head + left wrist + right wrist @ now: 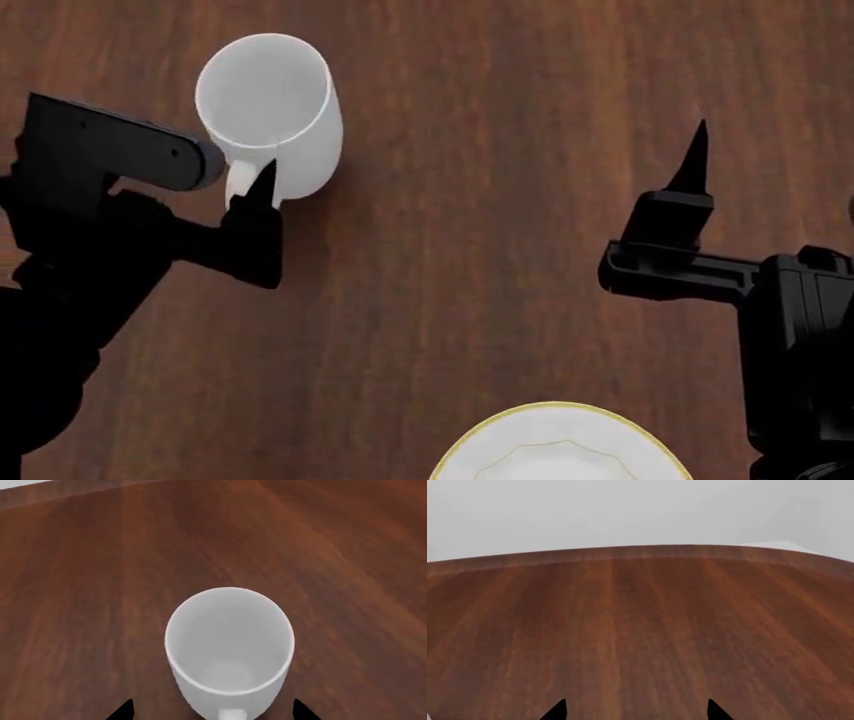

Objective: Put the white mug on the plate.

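Left tool sits spread wide around the white mug, handle side, lining up a grab. Plate waits nearby; right tool idles, released too.

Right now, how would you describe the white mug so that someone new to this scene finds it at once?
Start from the dark wooden table that fills the head view. At its far left, just ahead of the left claw, stands the white mug, empty and upright, handle toward that claw. The only other white thing, the plate, is flat, gold-rimmed and near the robot; the mug is tall and plain.
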Controlling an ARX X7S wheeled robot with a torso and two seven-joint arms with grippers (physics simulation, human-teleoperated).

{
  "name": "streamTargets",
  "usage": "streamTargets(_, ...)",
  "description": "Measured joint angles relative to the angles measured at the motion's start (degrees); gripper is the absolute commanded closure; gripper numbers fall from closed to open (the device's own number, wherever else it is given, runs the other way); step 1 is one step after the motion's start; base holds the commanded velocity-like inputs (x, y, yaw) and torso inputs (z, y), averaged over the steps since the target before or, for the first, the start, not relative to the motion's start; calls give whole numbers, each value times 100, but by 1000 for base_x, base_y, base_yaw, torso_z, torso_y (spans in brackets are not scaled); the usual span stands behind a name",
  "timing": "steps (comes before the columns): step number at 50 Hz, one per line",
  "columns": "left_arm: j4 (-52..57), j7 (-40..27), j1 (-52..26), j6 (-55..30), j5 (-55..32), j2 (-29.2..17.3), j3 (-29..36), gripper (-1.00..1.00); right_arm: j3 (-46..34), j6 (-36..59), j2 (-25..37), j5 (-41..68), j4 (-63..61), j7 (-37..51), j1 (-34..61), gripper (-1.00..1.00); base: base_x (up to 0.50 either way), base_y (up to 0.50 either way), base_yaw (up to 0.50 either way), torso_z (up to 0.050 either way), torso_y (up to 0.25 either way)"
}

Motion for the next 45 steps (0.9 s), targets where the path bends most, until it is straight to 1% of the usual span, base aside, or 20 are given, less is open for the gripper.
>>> streamTargets(45, -630, -54, 113, 429, 98, 29, 171, -100, -64, -324, -11, -124, 253, -135, -212, -100, 0, 0, 0, 0, 0)
